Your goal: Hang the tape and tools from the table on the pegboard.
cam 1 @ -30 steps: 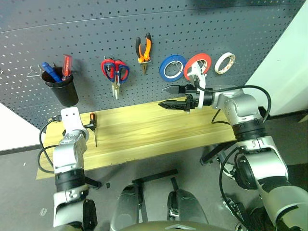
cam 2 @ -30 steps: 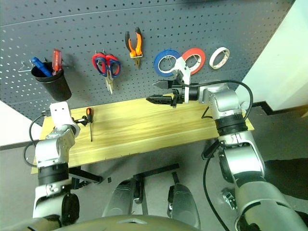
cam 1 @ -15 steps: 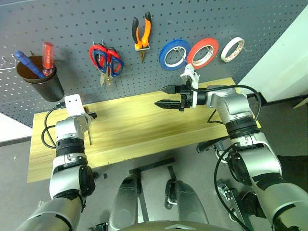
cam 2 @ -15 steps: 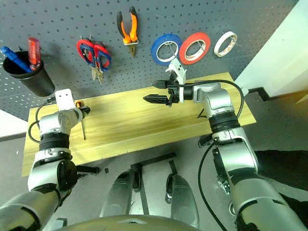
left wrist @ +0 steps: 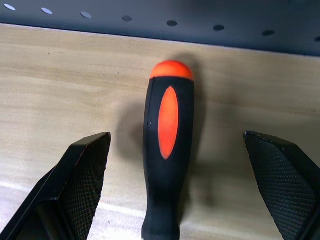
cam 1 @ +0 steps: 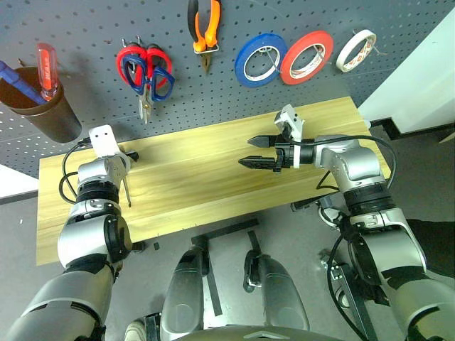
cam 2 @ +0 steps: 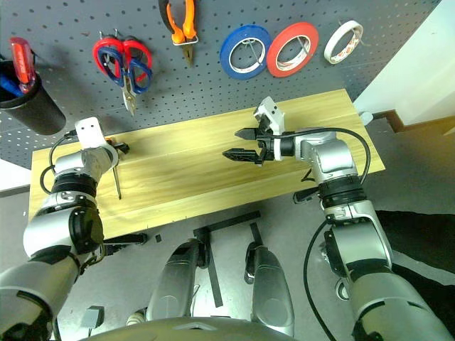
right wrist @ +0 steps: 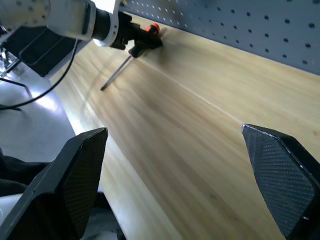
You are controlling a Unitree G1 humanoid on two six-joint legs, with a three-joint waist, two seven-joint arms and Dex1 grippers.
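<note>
Since a second ago the left hand [left wrist: 176,190] has come down to the screwdriver [left wrist: 167,145], its handle now lying between the spread fingers, untouched; the right hand [cam 1: 257,151] has sunk slightly over the desk's middle, open and empty.

The pegboard [cam 1: 85,28] already carries the pliers [cam 1: 203,25], two pairs of scissors [cam 1: 145,67] on one hook, three tape rolls, the white tape [cam 1: 355,50] farthest right, and a black cup [cam 1: 39,114] holding two tools. The desk [cam 1: 213,185] bears one thing: the screwdriver, near its back left edge.

This looks like the last pick. Next, I judge, close on the handle, lift, and hang it.
</note>
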